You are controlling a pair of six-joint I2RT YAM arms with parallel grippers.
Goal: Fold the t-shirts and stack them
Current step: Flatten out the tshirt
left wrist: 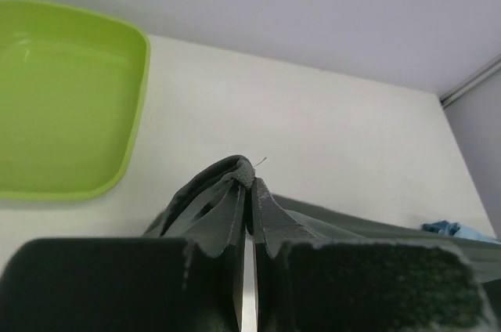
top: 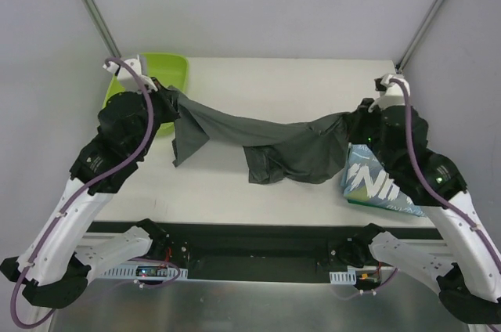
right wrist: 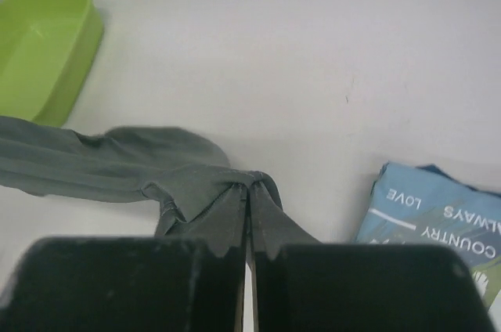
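Note:
The dark grey t-shirt [top: 266, 140] hangs stretched between my two grippers above the table, sagging in the middle. My left gripper [top: 168, 101] is shut on its left end, seen bunched at the fingertips in the left wrist view [left wrist: 235, 179]. My right gripper [top: 356, 124] is shut on its right end, gathered at the fingertips in the right wrist view [right wrist: 235, 187]. The light blue t-shirt with white lettering [top: 376, 183] lies folded on the table at the right, under my right arm; it also shows in the right wrist view [right wrist: 438, 226].
A lime-green tray [top: 168, 70] sits at the back left of the table, behind my left gripper; it shows in the left wrist view [left wrist: 70, 97] and the right wrist view [right wrist: 43, 42]. Grey walls enclose the white table [top: 274, 81].

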